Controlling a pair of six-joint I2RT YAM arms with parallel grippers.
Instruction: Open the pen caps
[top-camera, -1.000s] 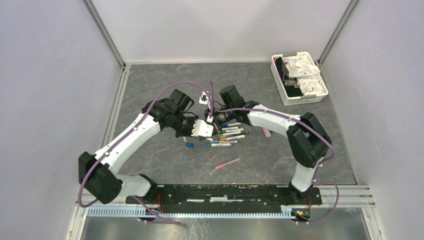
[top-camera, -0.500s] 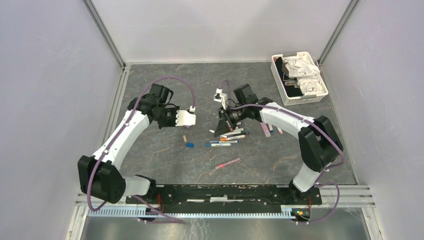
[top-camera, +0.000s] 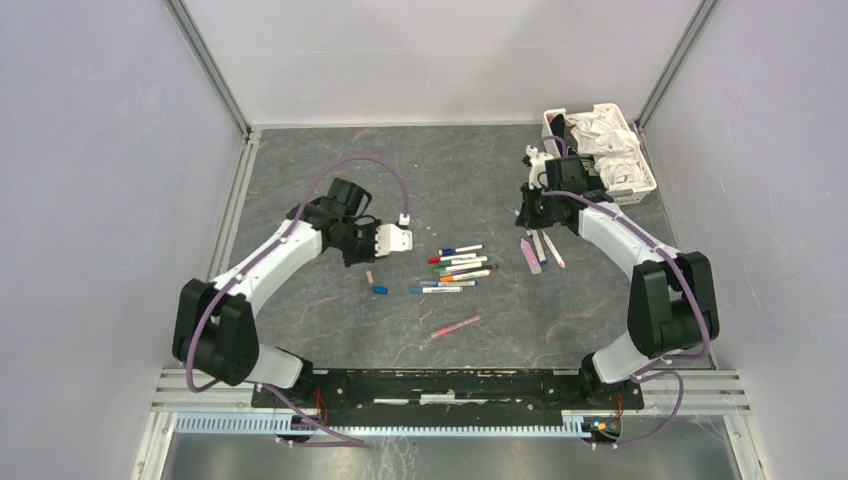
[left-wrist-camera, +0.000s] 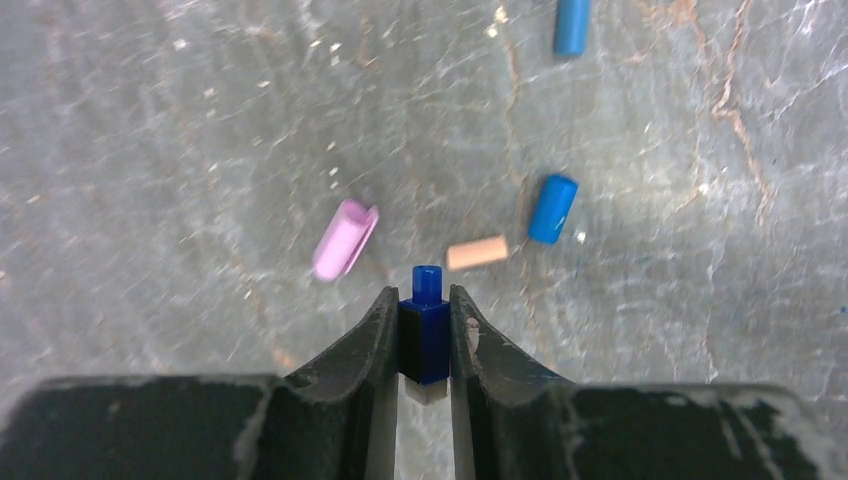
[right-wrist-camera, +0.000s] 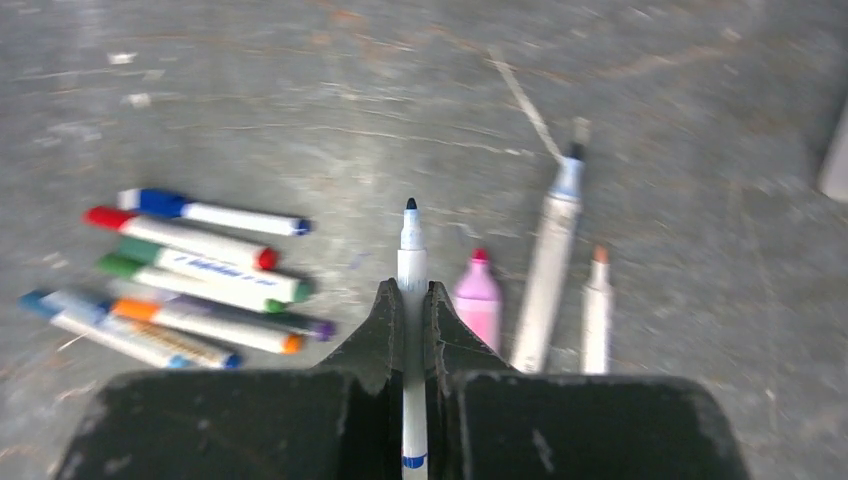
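Note:
My left gripper (left-wrist-camera: 424, 295) is shut on a dark blue pen cap (left-wrist-camera: 427, 320) and holds it above the table. Loose caps lie under it: a pink one (left-wrist-camera: 345, 238), an orange one (left-wrist-camera: 477, 252) and a blue one (left-wrist-camera: 552, 208). In the top view the left gripper (top-camera: 388, 242) is left of the row of capped pens (top-camera: 460, 268). My right gripper (right-wrist-camera: 411, 288) is shut on a white pen barrel (right-wrist-camera: 411, 245) with its dark tip bare. In the top view the right gripper (top-camera: 526, 208) is at the back right.
Three uncapped pens lie under the right gripper: a pink one (right-wrist-camera: 477, 295), a long grey one (right-wrist-camera: 548, 270) and a thin white one (right-wrist-camera: 597, 310). A pink pen (top-camera: 455, 326) lies alone nearer the front. A white basket (top-camera: 612, 197) with crumpled cloths stands at the back right.
The two grippers were together over the pen row and have pulled apart. The right has swung right and back with the barrel. The left holds the blue cap to the left.

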